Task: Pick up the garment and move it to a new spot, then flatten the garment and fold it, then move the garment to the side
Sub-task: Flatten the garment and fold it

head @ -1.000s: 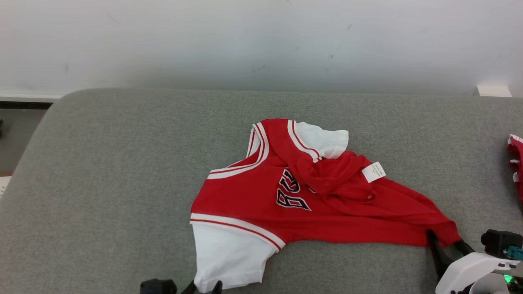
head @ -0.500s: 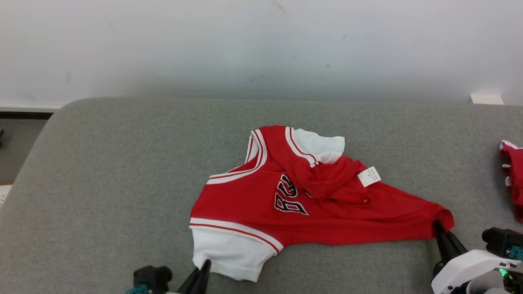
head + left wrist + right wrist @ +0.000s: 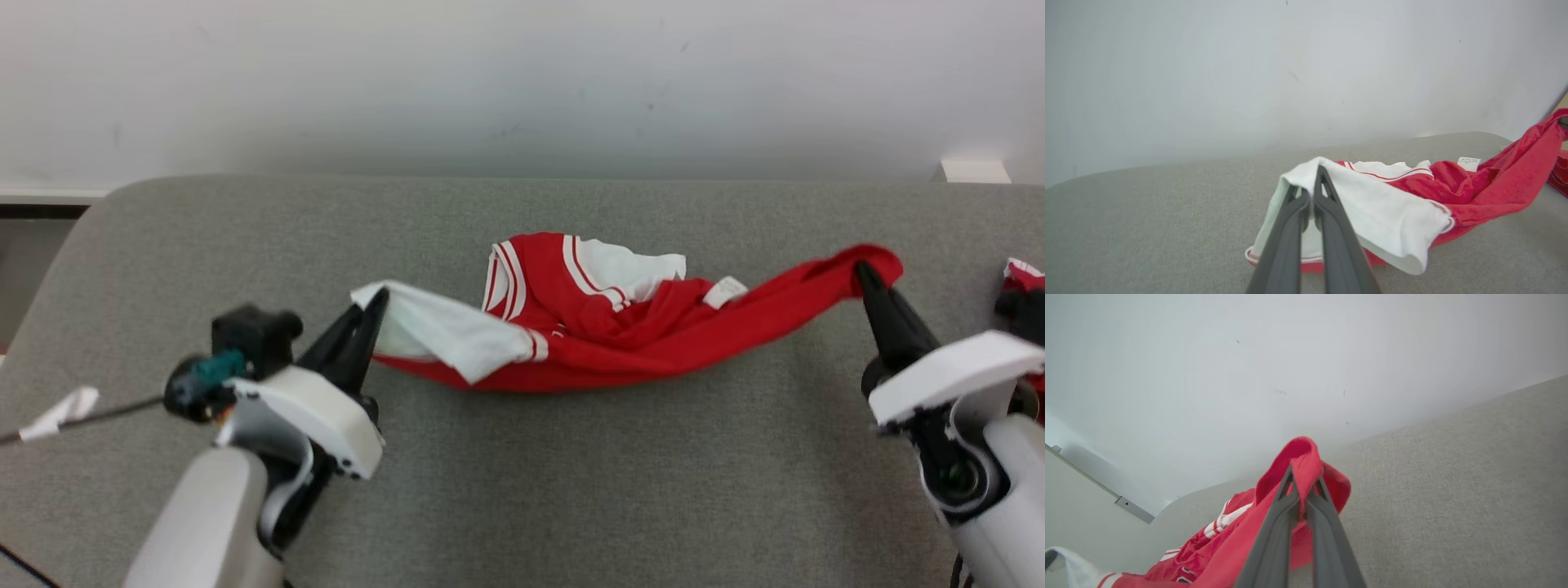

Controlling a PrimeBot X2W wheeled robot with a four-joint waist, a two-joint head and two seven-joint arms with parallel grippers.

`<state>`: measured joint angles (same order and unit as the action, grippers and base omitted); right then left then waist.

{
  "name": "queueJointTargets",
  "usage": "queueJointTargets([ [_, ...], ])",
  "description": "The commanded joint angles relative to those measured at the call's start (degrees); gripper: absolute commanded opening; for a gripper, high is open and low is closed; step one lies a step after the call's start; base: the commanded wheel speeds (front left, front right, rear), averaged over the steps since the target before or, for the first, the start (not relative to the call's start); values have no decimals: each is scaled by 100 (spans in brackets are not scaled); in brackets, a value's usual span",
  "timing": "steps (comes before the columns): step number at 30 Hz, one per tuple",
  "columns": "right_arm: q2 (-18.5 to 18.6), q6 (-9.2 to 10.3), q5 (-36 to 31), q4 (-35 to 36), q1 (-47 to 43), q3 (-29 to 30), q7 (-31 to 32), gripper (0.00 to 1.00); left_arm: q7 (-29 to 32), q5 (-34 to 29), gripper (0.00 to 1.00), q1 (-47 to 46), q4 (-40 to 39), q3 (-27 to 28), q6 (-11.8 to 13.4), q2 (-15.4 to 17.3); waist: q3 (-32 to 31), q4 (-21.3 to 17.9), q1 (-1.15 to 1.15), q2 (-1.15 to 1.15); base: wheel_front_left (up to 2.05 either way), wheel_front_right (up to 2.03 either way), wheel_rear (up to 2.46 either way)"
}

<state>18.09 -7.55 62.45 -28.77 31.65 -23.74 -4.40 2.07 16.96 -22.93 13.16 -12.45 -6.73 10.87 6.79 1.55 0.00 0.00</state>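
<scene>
Red-and-white jersey (image 3: pixel 653 343) is slung between both arms, its middle sagging onto the grey fabric worktop (image 3: pixel 571 490) near the back edge. Left pincer (image 3: pixel 375 306) is clamped on the white sleeve (image 3: pixel 441 331), right pincer (image 3: pixel 864 273) on the red hem corner. Two grips well apart, likely so the cloth stretches out for relocating and laying flat. Sag plus the bunched centre means more tension is needed. Another red garment (image 3: pixel 1020 282) lies at the right edge, so keep clear.

The label (image 3: pixel 1468 163) on the garment (image 3: pixel 1490 192) is unreadably small.
</scene>
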Motion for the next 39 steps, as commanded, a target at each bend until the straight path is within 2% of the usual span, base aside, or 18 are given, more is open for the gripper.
queueJointTargets([
  [1, 39, 13, 71, -23, 227, 26, 61, 0, 24, -17, 0, -248, 117, 23, -19, 117, 171, -39, 0, 0, 0, 0, 0],
  [11, -151, 13, 701, -774, 2641, 246, 767, 0, -139, 386, 0, -3319, 1916, -319, -64, 517, 1247, -199, 0, 0, 0, 0, 0],
  [19, -184, 13, 629, -1191, 4339, 180, 593, 0, -704, 769, 0, -5440, 3015, -742, -67, 656, 1832, -279, 0, 0, 0, 0, 0],
  [22, -205, 13, 783, -1320, 4919, 280, 497, 0, -851, 944, 0, -6127, 3309, -802, -68, 584, 1999, -270, 0, 0, 0, 0, 0],
  [31, 134, 13, 817, -1646, 6282, 242, 266, 0, -977, 1309, 0, -7774, 4024, -1070, -68, 470, 2168, -220, 0, 0, 0, 0, 0],
  [39, 242, 13, 858, -2123, 6878, 85, 156, 0, -938, 1522, 0, -8685, 4432, -1344, -68, 488, 2200, -278, 0, 0, 0, 0, 0],
])
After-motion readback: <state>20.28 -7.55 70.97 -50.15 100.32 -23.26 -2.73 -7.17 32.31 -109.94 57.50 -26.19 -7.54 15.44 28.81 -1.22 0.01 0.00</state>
